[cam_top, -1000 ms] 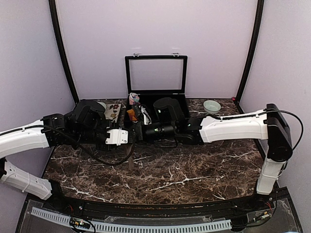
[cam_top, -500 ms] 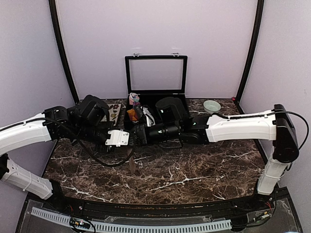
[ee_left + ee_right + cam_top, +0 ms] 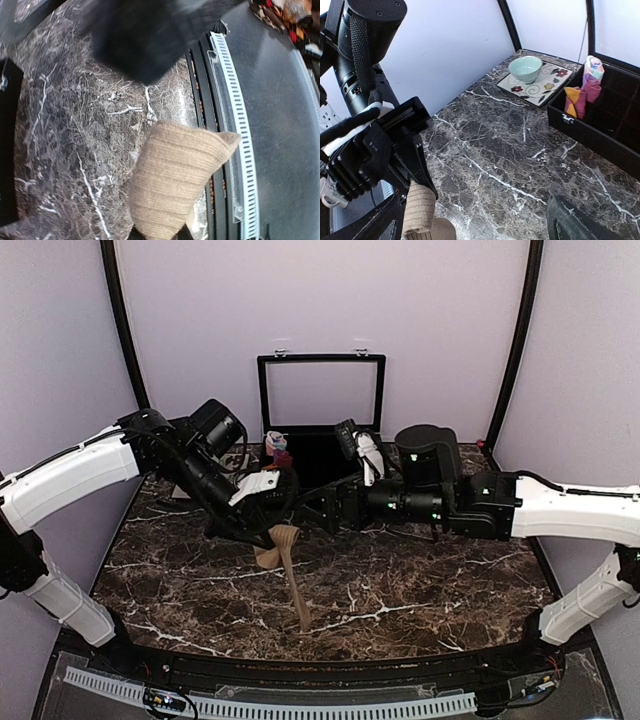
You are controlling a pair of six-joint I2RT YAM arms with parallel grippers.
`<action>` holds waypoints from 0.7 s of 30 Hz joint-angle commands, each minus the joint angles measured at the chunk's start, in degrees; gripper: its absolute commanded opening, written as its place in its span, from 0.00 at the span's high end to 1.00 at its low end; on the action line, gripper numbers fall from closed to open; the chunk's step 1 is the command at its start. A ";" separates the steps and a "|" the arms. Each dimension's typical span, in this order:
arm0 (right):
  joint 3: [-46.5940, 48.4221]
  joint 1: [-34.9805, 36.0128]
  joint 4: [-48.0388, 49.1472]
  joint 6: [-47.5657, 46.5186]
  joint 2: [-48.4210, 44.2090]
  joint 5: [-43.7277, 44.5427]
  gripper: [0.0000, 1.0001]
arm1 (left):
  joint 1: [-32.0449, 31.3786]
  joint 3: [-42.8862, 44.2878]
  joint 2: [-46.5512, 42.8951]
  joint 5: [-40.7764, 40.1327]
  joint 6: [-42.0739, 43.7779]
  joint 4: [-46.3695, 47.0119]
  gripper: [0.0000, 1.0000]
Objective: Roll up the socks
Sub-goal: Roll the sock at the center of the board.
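the left fingers (image 3: 276, 528) pinch one end of the plain tan-brown knitted sock (image 3: 293, 575), which hangs straight below them, well above the dark marbled desk (image 3: 430, 590) at the top and low near it at the tip. the right fingers (image 3: 322, 508) are spread wide just beside. i'd lay the sock flat before rolling. there is open desk under both; the front edge is near the sock's tip.

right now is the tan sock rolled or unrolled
Unrolled: the tan sock hangs down long and loose, pinched at its upper end by the left gripper; no bundle shape shows.
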 commanded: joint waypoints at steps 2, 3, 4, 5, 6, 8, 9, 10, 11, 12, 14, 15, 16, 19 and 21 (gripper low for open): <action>-4.20 0.44 7.62 4.10 -3.08 3.50 0.01 | 3.86 1.66 1.78 3.44 -8.72 -1.00 1.00; -7.26 0.44 16.77 5.11 -4.20 1.61 0.01 | 4.23 1.78 2.23 3.55 -9.01 -1.30 1.00; -11.03 0.44 23.59 5.57 -5.02 -0.21 0.01 | 4.48 1.83 2.59 3.79 -9.33 -1.42 1.00; -14.29 0.40 28.87 7.15 -5.43 -0.84 0.01 | 4.55 1.89 2.64 3.75 -9.78 -1.35 1.00; -16.08 0.03 31.88 9.13 -5.41 -1.55 0.01 | 4.68 1.86 2.62 4.04 -10.08 -1.12 1.00; -12.18 -0.71 24.06 10.78 -3.39 -0.91 0.01 | 4.74 1.85 2.41 4.87 -9.99 -1.12 1.00; -6.74 -0.14 15.03 8.52 -0.69 2.26 0.01 | 4.77 1.89 2.39 5.02 -9.86 -1.23 1.00; -0.79 1.11 5.06 5.50 1.85 6.92 0.01 | 4.76 1.96 2.45 4.98 -9.70 -1.40 1.00; 4.62 2.66 -1.01 2.99 3.53 12.04 0.01 | 4.79 2.26 2.47 5.42 -9.48 -1.76 1.00; 6.96 3.99 -1.33 1.07 4.04 15.10 0.01 | 4.94 2.56 2.35 6.27 -9.34 -2.11 1.00; 5.34 5.32 4.50 9.77 2.87 24.96 0.01 | 5.19 2.85 1.96 7.62 -9.22 -2.54 1.00; 4.51 3.91 6.74 13.27 2.22 21.07 0.01 | 5.15 2.81 1.82 8.03 -9.09 -2.80 1.00; 3.29 2.43 9.23 12.11 1.84 12.50 0.01 | 5.27 2.70 1.72 8.23 -8.92 -3.04 1.00; -5.23 -0.66 24.10 11.83 0.70 -3.16 0.01 | 5.67 2.29 1.36 9.75 -8.20 -4.05 1.00; -2.73 2.06 20.71 2.54 0.58 0.41 0.01 | 5.86 2.39 1.33 13.35 -6.19 -6.16 1.00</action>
